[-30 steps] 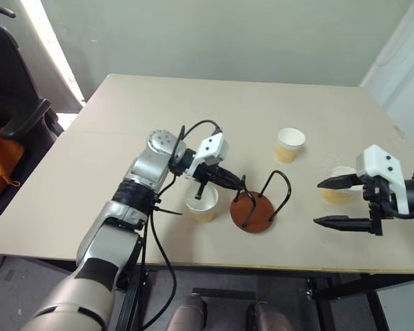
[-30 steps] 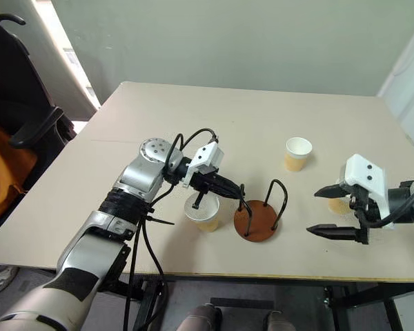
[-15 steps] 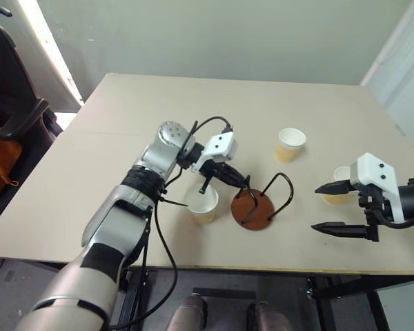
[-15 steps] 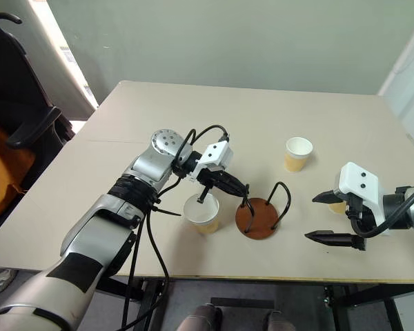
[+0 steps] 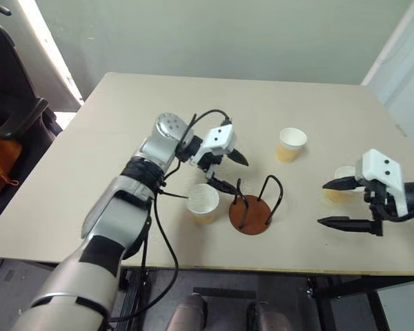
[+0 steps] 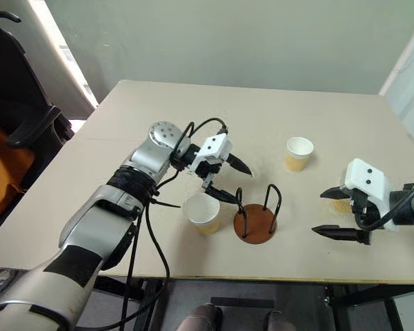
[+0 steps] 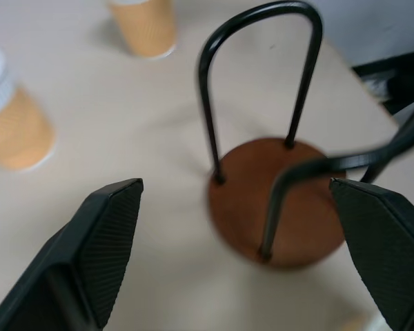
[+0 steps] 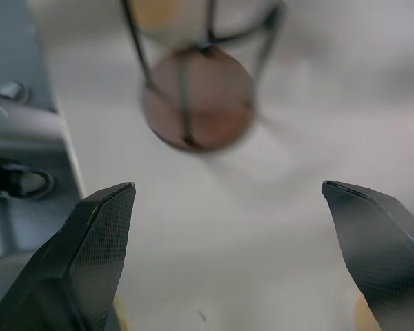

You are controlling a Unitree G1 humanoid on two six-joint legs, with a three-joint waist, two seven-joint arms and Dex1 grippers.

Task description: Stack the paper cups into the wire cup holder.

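1. left eye view: left gripper [image 5: 229, 172] spread wide, having just let go of a loop of the wire cup holder [image 5: 250, 211] standing beside a cup, nothing held.
2. probably best to grip that cup by the rim, lift clear over the wire loops, then drop straight down onto the base.
3. right gripper [image 5: 339, 203] also gaping and empty, near another cup [image 5: 341, 183].
4. third cup [image 5: 290, 144] further back on the table [image 5: 124, 124], well apart.
5. loops themselves look like the main snag.

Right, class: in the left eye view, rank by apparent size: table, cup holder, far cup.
1. Table, by far the largest.
2. Cup holder.
3. Far cup, smallest, though it sits farther from the camera, which shrinks it.
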